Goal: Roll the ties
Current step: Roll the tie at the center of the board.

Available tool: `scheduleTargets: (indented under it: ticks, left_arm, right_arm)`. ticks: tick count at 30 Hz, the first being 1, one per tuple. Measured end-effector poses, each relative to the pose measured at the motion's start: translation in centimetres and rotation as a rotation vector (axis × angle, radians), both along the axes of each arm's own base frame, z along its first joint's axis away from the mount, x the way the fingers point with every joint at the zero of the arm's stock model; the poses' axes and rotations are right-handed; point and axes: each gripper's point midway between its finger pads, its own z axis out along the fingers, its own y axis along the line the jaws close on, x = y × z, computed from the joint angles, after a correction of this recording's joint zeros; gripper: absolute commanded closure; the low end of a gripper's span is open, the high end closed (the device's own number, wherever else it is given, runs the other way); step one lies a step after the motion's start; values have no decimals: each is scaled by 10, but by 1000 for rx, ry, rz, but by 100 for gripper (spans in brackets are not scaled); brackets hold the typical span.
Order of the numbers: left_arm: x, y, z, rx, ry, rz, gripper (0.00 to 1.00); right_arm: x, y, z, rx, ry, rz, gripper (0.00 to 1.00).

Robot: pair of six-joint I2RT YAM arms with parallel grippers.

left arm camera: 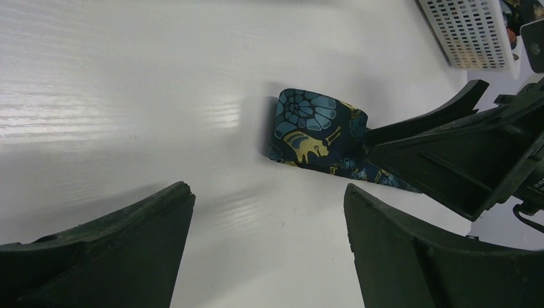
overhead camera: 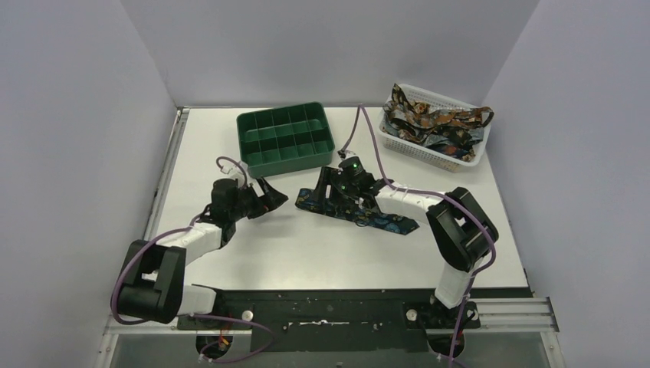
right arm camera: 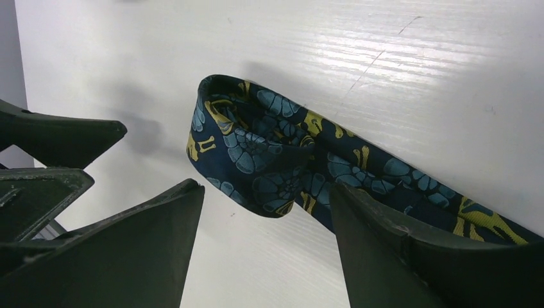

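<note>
We find the left gripper (left arm camera: 268, 192) with fingers spread wide, only bare table (left arm camera: 128, 96) between them. The right gripper (right arm camera: 266, 192) is likewise spread and holds nothing. One tie (right arm camera: 269, 147) lies flat, its folded-over end between and just ahead of the right fingertips, its length passing under one finger. It lies ahead of the left fingers, apart from them. We note more ties (overhead camera: 429, 123) in the basket (overhead camera: 429, 149).

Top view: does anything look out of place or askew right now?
Mildly: the heaped ties overhang the basket, one looping past its right rim. The flat tie lies diagonally, its left end folded over, as rolling would expect.
</note>
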Motion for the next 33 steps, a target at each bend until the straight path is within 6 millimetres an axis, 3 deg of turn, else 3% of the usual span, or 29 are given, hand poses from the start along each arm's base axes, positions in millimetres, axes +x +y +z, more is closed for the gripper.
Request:
scheduleTargets:
  ticks: [12,19,33]
  left_arm:
    - [9,-10,-12,16,11,-58,16]
    - [11,-27,-19,10,13,-115,16]
    - [25,-66,-22,-19,-7,-222,23]
  right_arm:
    - [7,-12,-18,-29,30,-19,47]
    - [0,-26,-34,-51,57,-22,48]
    - [2,-27,-34,-5,55,-8,45]
